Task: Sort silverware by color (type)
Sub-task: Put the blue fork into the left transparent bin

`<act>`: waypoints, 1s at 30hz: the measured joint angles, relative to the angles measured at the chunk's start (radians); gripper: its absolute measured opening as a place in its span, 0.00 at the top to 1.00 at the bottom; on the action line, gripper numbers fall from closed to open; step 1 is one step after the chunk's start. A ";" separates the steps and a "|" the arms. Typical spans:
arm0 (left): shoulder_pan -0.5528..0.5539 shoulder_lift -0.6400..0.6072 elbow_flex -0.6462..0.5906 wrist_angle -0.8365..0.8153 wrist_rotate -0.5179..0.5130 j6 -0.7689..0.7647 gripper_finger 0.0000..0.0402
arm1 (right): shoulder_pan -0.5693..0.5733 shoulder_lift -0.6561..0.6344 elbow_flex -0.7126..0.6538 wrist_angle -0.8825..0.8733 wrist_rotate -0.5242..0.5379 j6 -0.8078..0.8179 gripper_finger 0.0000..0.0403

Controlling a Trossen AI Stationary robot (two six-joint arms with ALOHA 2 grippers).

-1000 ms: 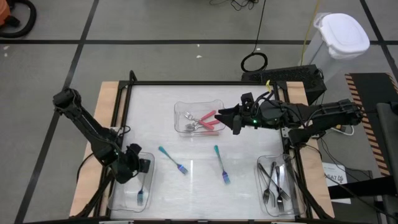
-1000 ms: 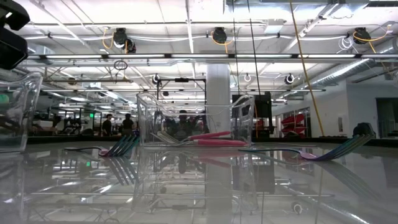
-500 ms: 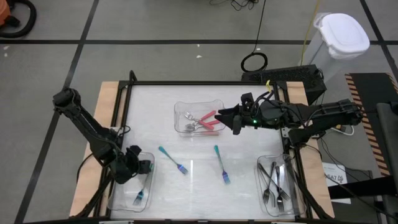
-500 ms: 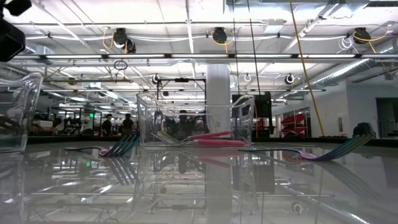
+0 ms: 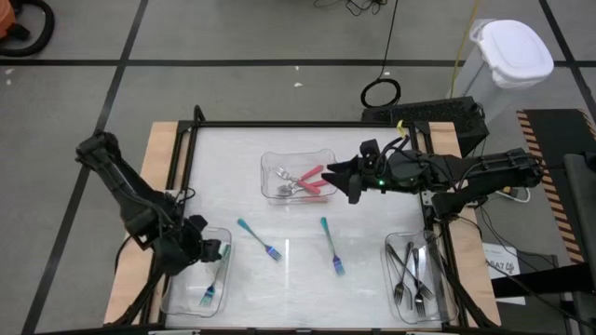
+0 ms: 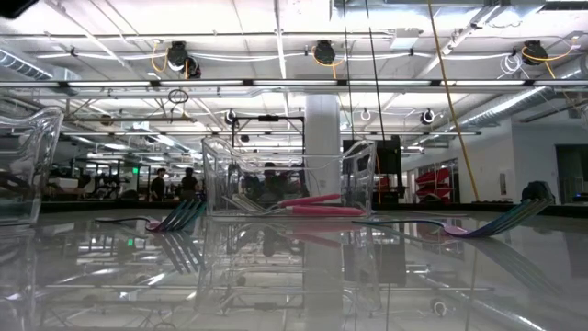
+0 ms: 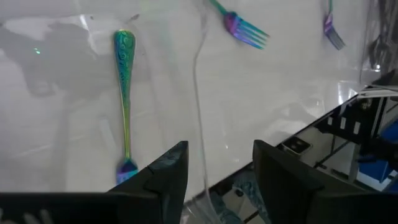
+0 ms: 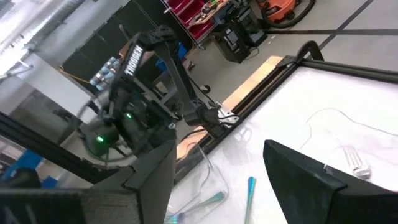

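We note the left gripper [image 5: 216, 251] open and empty over the clear plastic tray [image 5: 177, 300] at the front-left corner, where a teal-handled fork [image 7: 124, 102] lies; right gripper [image 5: 331, 173] open mid-worktop.

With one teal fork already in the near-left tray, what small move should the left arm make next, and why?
Probably swing the left gripper, open and empty, toward the nearest teal fork lying loose on the table. One teal fork already lies in the left tray, and another also waits on the table.
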 joint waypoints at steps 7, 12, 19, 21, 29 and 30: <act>0.005 0.000 0.119 -0.154 -0.026 -0.002 0.56 | 0.000 0.000 0.000 -0.071 -0.006 -0.021 0.42; 0.043 0.000 0.147 -0.183 -0.033 -0.001 0.56 | 0.000 0.000 0.000 -0.162 -0.066 -0.019 0.42; 0.128 0.000 0.150 -0.174 -0.035 0.000 0.56 | 0.000 0.000 0.000 -0.368 -0.156 0.002 0.42; 0.152 0.000 0.150 -0.168 -0.035 0.008 0.56 | 0.000 0.000 0.000 -0.425 -0.192 -0.003 0.42; 0.266 0.001 0.150 -0.081 -0.043 0.081 0.56 | 0.000 0.000 0.000 -0.608 -0.337 -0.070 0.42; 0.282 0.001 0.150 -0.073 -0.043 0.087 0.56 | 0.000 0.000 0.000 -0.627 -0.345 -0.077 0.42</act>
